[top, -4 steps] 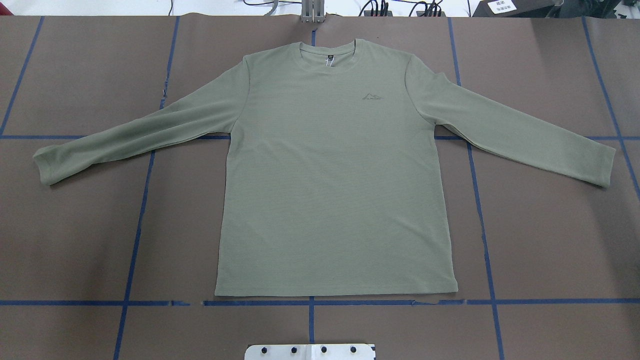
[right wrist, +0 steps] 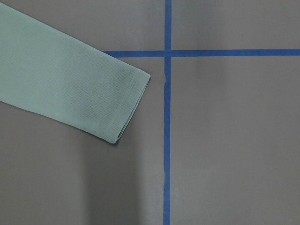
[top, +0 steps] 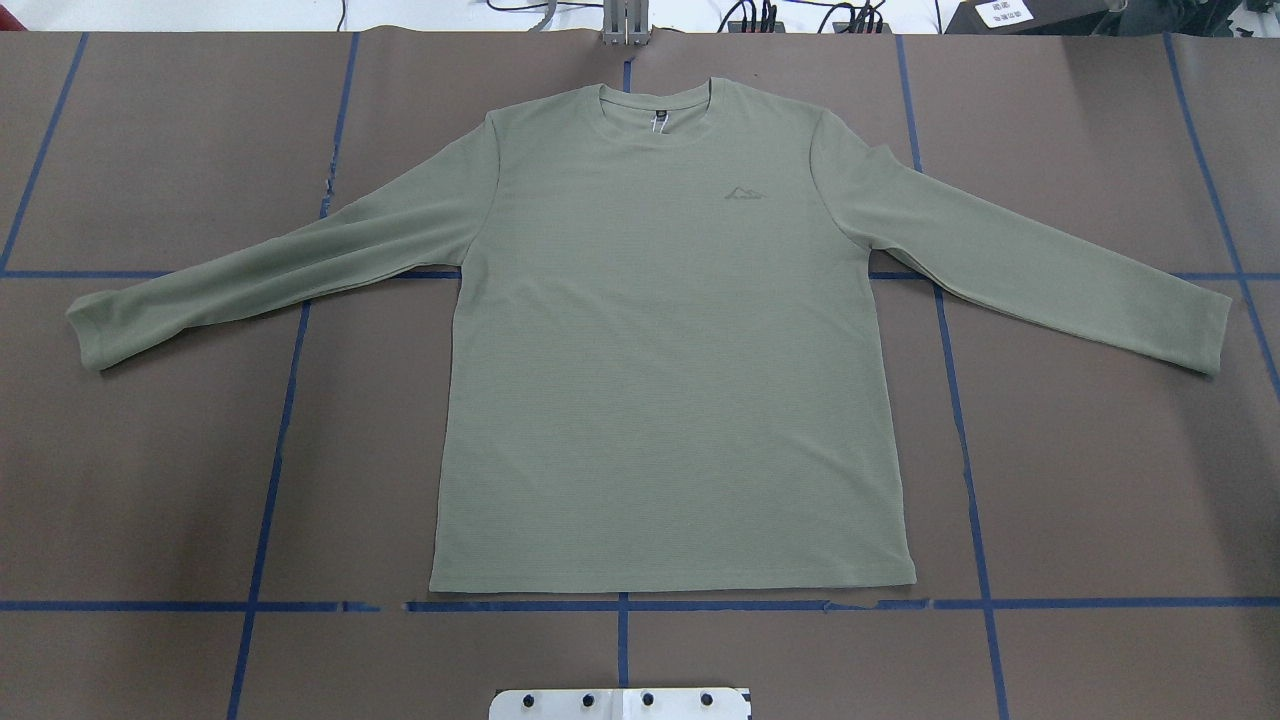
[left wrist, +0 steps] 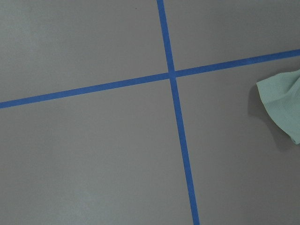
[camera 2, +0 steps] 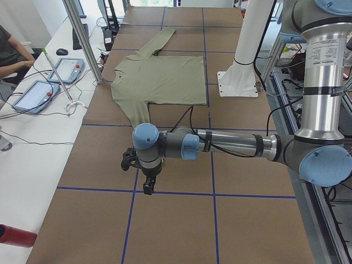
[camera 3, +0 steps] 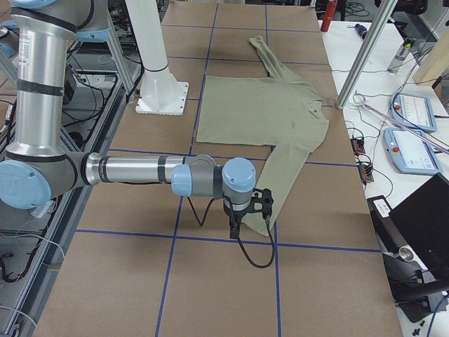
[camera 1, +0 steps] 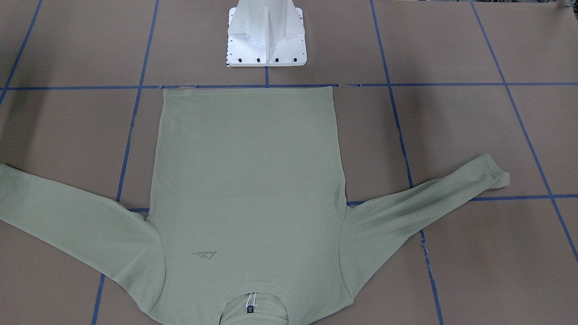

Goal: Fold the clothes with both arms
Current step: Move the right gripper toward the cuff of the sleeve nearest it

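Observation:
The clothes, one sage-green long-sleeve shirt [top: 670, 350], lie flat and face up on the brown table, sleeves spread out, neck away from the robot [camera 1: 248, 180]. In the exterior left view the near left arm hangs its left gripper [camera 2: 147, 187] low over the table, just beyond the near sleeve's cuff [camera 2: 140, 118]. The left wrist view catches that cuff [left wrist: 283, 101] at its right edge. In the exterior right view the right gripper [camera 3: 235, 228] hangs beside the other cuff [camera 3: 270, 217]; that cuff [right wrist: 70, 93] fills the right wrist view's upper left. I cannot tell whether either gripper is open or shut.
Blue tape lines [top: 620, 605] grid the brown table. The white pedestal base [camera 1: 266, 36] stands near the shirt's hem. A side table holds tablets [camera 2: 36, 94], cables and a red bottle [camera 2: 14, 235]. A person sits there [camera 2: 8, 49]. A laptop [camera 3: 421, 217] sits beyond the far edge.

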You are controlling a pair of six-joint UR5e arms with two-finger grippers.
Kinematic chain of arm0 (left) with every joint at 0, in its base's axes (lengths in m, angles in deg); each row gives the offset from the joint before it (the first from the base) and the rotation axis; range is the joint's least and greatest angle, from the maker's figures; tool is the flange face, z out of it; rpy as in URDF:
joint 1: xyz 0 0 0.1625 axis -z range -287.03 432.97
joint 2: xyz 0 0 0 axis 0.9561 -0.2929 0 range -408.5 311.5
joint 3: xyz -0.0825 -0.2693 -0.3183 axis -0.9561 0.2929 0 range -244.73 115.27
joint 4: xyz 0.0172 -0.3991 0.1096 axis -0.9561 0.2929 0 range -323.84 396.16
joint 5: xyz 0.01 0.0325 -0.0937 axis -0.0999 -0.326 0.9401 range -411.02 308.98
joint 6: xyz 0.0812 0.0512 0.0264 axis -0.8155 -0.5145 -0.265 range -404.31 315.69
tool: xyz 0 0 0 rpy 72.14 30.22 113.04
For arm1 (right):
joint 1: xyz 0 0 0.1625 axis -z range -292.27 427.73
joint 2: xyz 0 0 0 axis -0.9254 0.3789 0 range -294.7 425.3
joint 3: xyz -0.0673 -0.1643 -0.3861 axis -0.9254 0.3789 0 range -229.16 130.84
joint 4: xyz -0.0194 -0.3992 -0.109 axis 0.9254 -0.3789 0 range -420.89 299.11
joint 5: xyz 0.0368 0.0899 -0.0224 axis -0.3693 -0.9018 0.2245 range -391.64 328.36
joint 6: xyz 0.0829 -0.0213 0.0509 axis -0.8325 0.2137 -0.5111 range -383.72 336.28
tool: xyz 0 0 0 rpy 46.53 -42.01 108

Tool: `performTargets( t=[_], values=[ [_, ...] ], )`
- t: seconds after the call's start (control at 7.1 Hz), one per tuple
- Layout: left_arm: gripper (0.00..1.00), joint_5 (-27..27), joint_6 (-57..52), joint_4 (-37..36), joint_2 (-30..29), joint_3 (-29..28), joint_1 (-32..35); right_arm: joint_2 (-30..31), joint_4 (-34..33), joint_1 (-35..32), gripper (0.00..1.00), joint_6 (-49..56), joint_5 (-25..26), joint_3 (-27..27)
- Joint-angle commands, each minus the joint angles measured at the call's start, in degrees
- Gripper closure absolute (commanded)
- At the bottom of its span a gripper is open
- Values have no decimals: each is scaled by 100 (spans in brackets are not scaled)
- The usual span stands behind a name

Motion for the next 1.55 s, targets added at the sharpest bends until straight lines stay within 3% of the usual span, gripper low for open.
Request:
performTargets(
  t=[0.0, 0.28, 0.42, 0.56, 0.85, 0.99, 1.41],
  values=[
    [0, -11, 38, 103, -711, -93, -7, -36, 445, 16, 0, -11, -67, 14],
    [0, 15, 21, 260, -934, -15, -190, -192, 571, 95, 0, -19, -494, 5],
    [0, 59, 64, 436, -900, 20, -375, -647, 501, 113, 0, -107, -497, 179],
    [0, 68, 178, 464, -925, 82, -385, -938, 831, 418, 0, -108, -550, 964],
    [0, 435, 763, 673, -1005, 22, -438, -1020, 2104, 1076, 0, -107, -446, 1462],
    [0, 437, 985, 945, -944, 21, -603, -1229, 2266, 1341, 0, -116, -192, 1699],
    [0, 437, 996, 1377, -785, 3, -614, -1564, 3599, 1352, 0, -99, 91, 3349]
  ],
)
